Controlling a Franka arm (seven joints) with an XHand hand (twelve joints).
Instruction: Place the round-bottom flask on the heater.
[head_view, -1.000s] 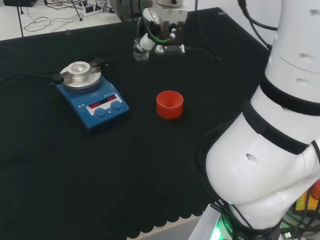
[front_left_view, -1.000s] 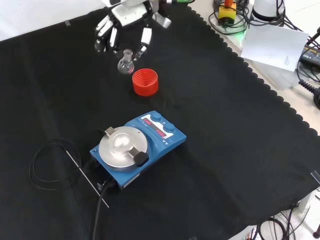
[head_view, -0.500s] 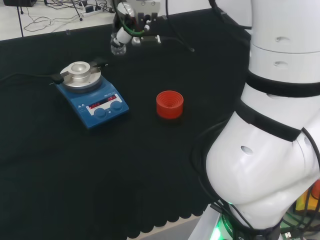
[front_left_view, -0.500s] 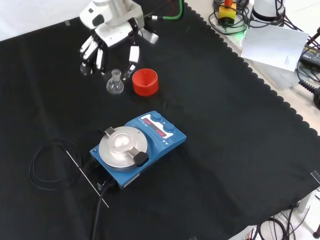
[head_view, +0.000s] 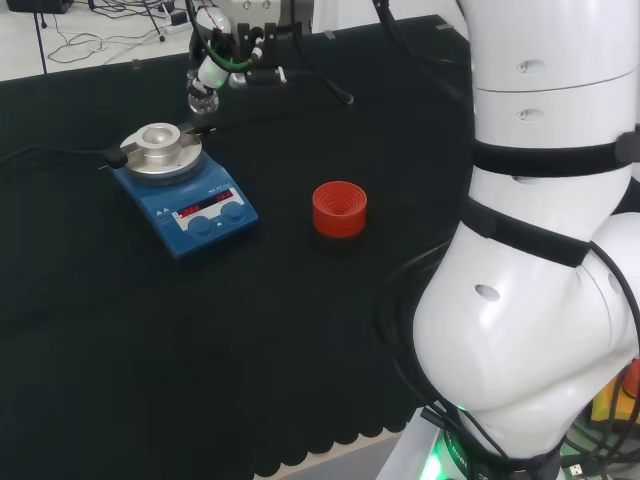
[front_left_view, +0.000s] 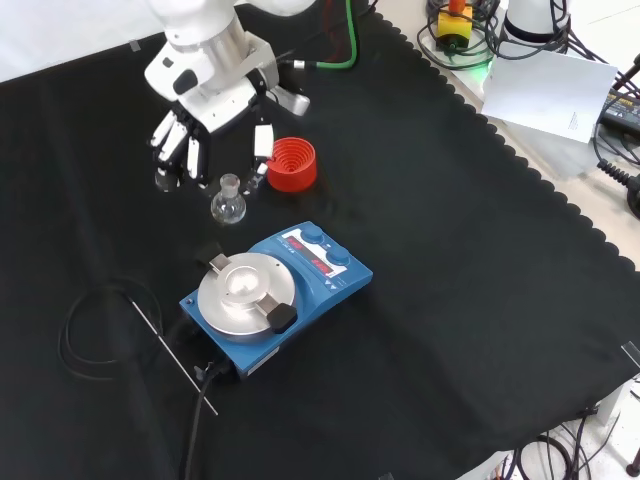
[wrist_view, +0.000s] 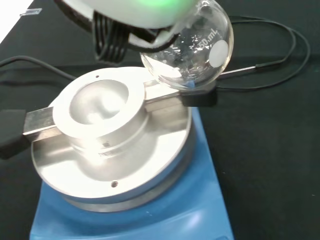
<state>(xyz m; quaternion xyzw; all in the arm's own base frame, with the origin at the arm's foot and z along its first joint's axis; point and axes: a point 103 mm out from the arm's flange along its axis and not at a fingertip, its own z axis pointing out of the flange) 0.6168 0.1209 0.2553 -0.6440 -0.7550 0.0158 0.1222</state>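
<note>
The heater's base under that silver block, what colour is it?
Blue, with red lit digits on its front; the heater shows best in the front view.

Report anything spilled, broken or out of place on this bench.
Nothing stands out. The hand holds the round-bottom flask by its neck near the heater, whose metal block sits bare; the red ribbed stand stands upright.

In the front view, the flask (front_left_view: 228, 201) hangs at 12 o'clock above the heater (front_left_view: 274, 293). The stand (front_left_view: 291, 164) lies at 1 o'clock from the flask, the cable (front_left_view: 92, 325) at 9 o'clock from the heater.
</note>
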